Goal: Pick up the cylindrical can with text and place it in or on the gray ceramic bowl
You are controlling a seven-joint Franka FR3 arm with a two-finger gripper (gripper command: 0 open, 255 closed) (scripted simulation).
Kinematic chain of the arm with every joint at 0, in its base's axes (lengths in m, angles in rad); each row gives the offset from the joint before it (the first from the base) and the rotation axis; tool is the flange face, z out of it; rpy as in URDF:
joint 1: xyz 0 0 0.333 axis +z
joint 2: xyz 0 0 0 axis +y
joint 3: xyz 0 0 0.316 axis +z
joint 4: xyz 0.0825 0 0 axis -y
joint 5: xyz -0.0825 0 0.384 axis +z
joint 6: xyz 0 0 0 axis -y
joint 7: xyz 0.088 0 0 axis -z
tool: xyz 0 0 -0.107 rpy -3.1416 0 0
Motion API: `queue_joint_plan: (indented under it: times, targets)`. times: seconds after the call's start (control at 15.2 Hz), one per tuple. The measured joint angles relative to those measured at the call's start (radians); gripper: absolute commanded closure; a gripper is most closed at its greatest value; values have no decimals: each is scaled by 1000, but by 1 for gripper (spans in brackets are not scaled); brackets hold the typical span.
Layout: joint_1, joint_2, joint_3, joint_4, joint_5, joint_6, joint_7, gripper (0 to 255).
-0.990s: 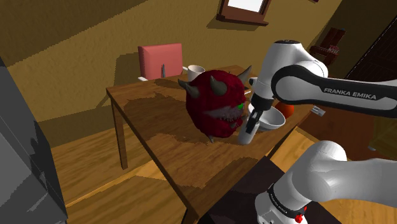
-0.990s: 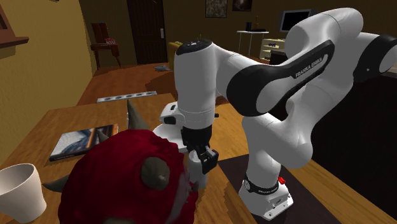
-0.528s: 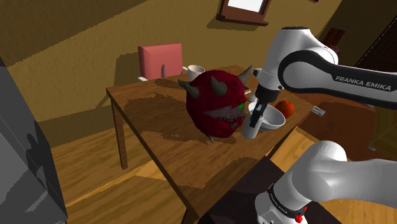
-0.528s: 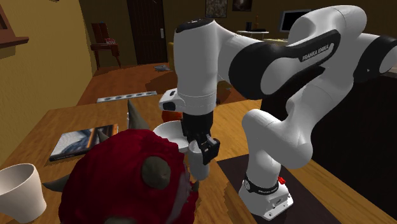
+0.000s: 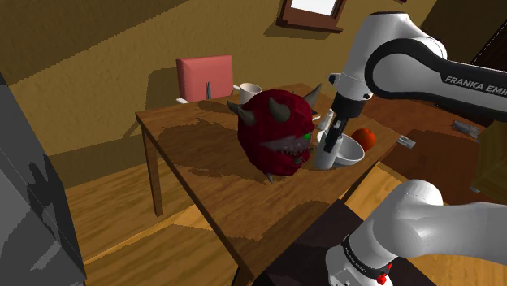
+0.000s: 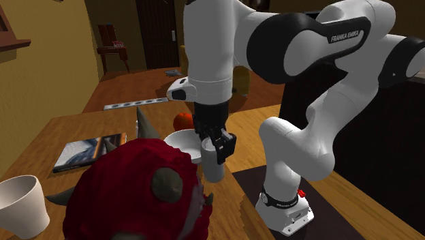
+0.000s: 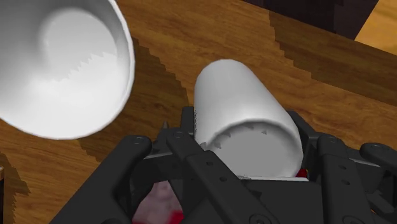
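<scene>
Pincer: we are seeing the pincer (image 6: 214,151) clasping the plain white can (image 6: 213,169) by its upper part.
Can: it is hanging upright in that grip, just beside the pale bowl (image 6: 178,140), over the wooden surface (image 5: 203,158).
Neighbours: a red horned head (image 5: 275,130) is sitting near the bowl; an orange ball (image 5: 365,138) is lying on the bowl's other side.

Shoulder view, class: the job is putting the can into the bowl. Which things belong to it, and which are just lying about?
Part of the job: white can, clasped in the gripper; pale bowl.
Lying about: red horned head, orange-red round thing, white cup, pink chair, book.
</scene>
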Motion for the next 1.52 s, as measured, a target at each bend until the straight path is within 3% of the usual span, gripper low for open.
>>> queue_joint_plan:
  times: [0.73,1.52]
  targets:
    - [-3,38,1,172,-1,-133,-9,255]
    - [-75,157,-252,307,-192,-114,-267,255]
